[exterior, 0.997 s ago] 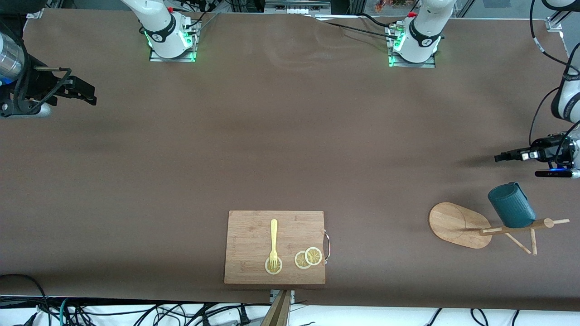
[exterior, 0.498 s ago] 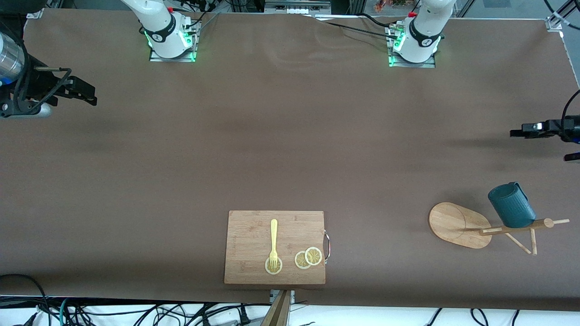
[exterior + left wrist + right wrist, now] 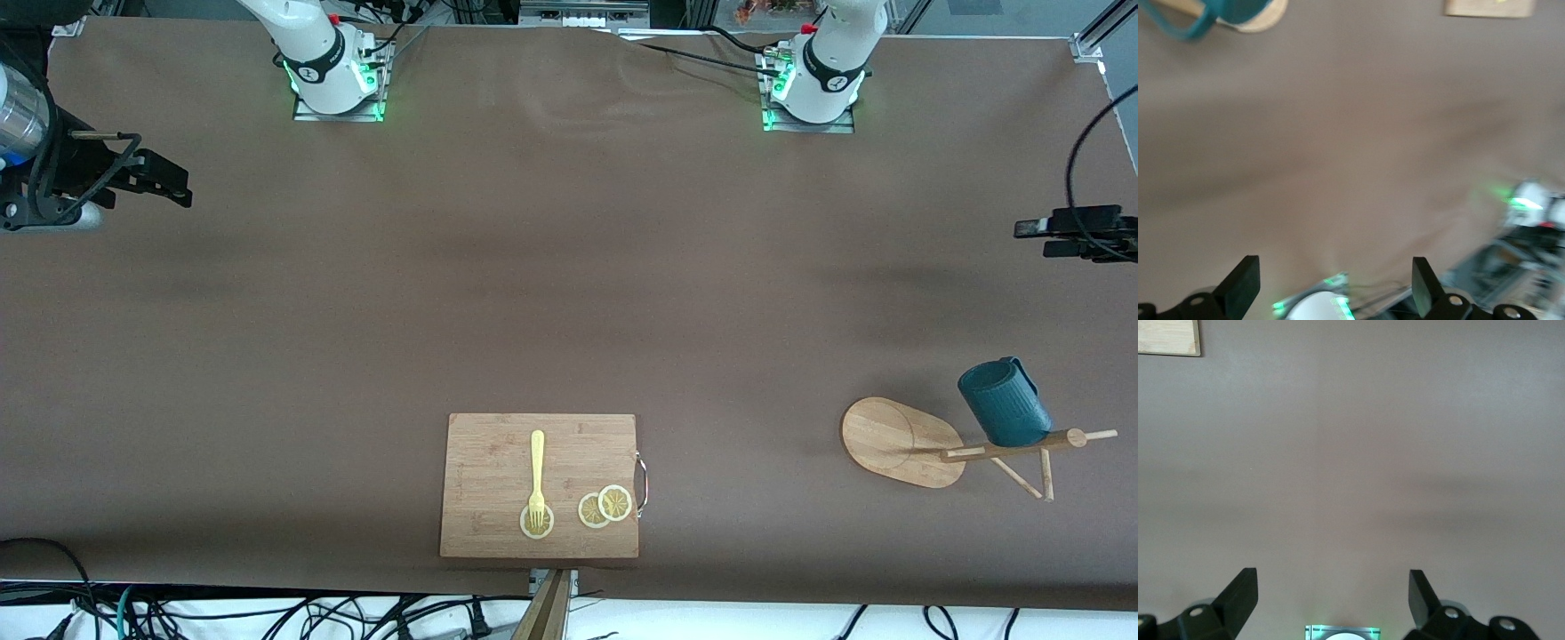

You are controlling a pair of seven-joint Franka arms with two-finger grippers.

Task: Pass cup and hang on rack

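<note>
The dark teal ribbed cup (image 3: 1005,404) hangs on a peg of the bamboo rack (image 3: 898,440), which stands toward the left arm's end of the table. The cup (image 3: 1231,8) and the rack's oval base (image 3: 1268,17) also show at the edge of the left wrist view. My left gripper (image 3: 1031,233) is open and empty over the table's edge at the left arm's end, well apart from the cup. It shows open in its wrist view (image 3: 1331,287). My right gripper (image 3: 173,187) is open and empty over the right arm's end of the table; its wrist view (image 3: 1331,597) shows mostly bare table.
A wooden cutting board (image 3: 540,485) with a yellow fork (image 3: 536,476) and lemon slices (image 3: 605,505) lies near the front edge, mid-table. Its corner shows in the right wrist view (image 3: 1168,337). The arm bases (image 3: 336,76) stand at the back.
My left gripper has drawn away from the cup, toward the bases' side and the table's end. The cup stays on the rack. The right arm has not moved.
</note>
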